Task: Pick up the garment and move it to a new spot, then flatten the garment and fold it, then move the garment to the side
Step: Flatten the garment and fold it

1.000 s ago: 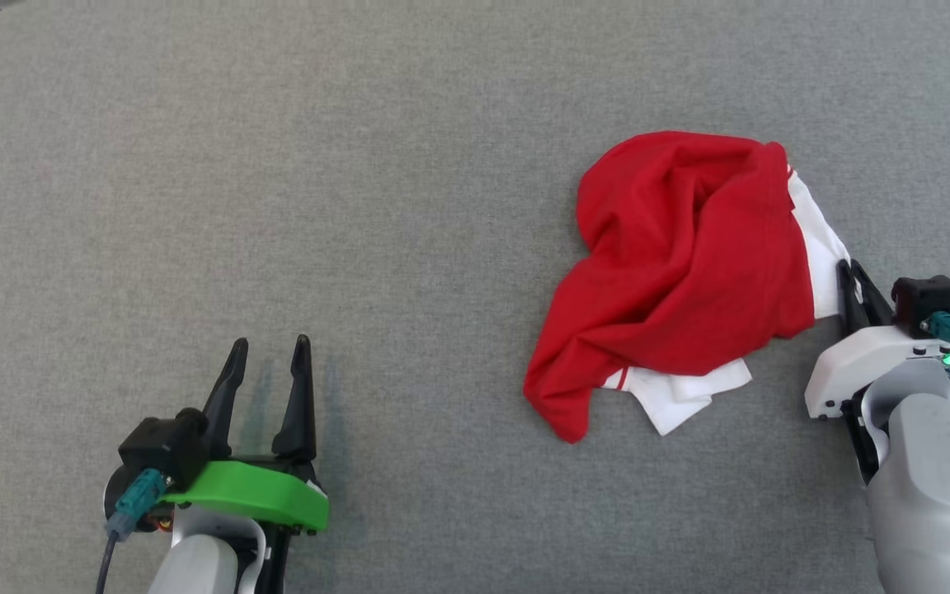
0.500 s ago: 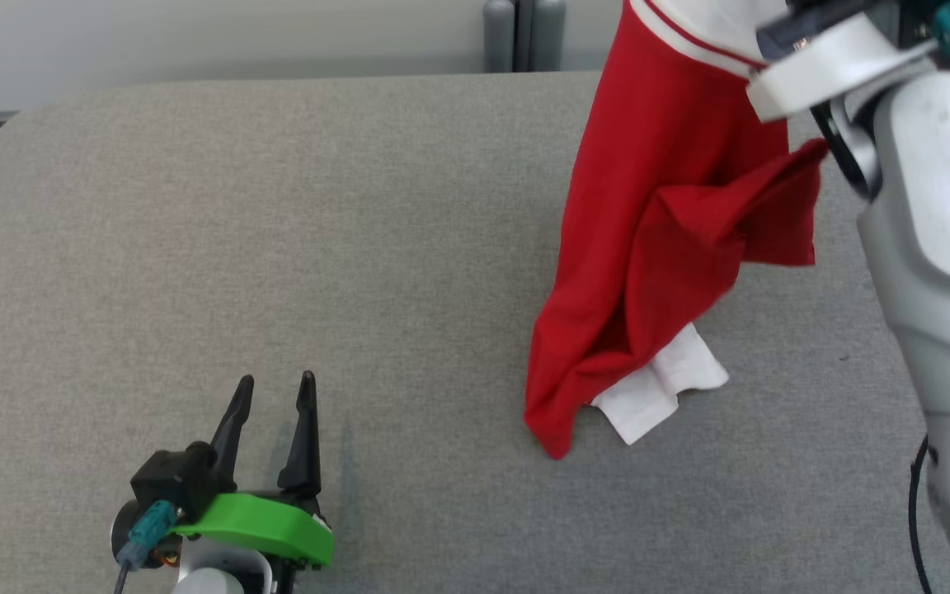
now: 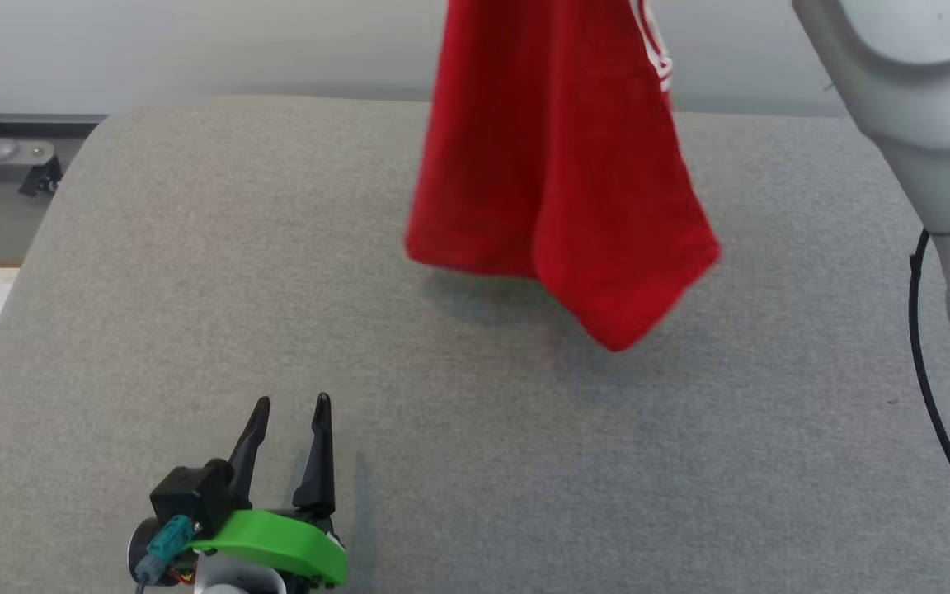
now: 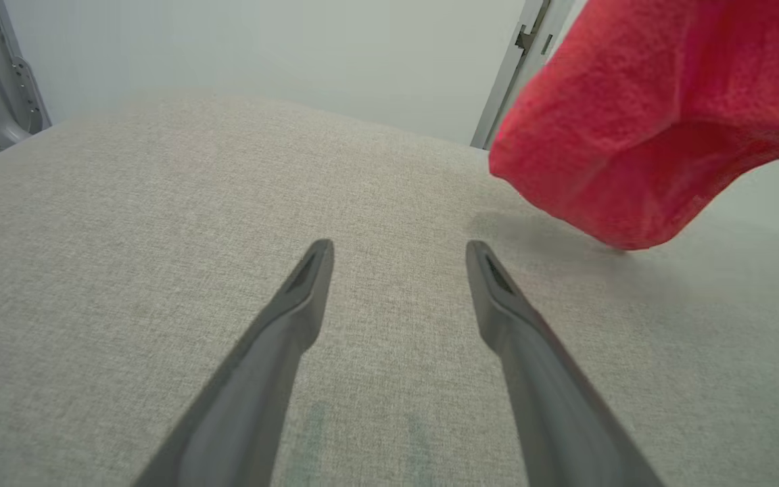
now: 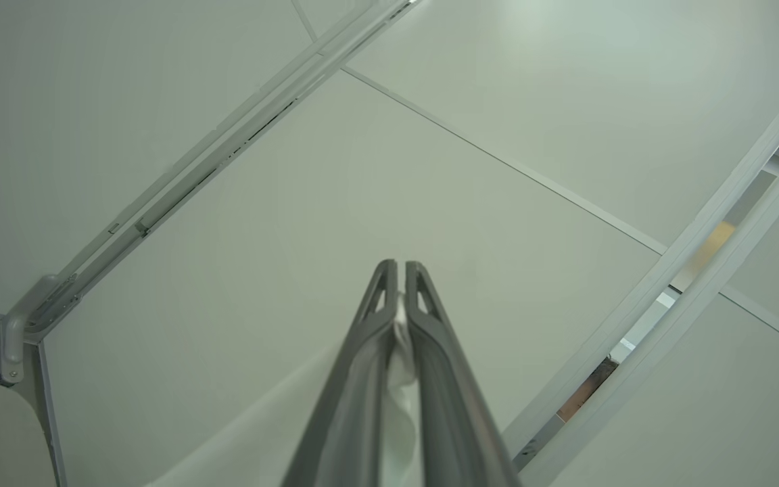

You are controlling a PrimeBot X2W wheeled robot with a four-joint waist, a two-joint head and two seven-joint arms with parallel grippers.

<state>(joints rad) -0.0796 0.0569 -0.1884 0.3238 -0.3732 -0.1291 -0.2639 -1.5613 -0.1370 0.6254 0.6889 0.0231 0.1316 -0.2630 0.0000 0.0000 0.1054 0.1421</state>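
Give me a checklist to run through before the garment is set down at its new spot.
1. Grip: right gripper shut on the red garment, pinching its white part: ok.
2. Clearance: red garment hangs above the grey table, with its shadow below the lowest corner: ok.
3. Other arm: left gripper open, empty and apart from the cloth: ok.
4. Cloth hanging straight: not ok, bunched in folds.
5. How much cloth the grip holds: cannot tell.

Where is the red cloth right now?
In the head view the red garment hangs above the far middle of the grey table, pinched by the right gripper.
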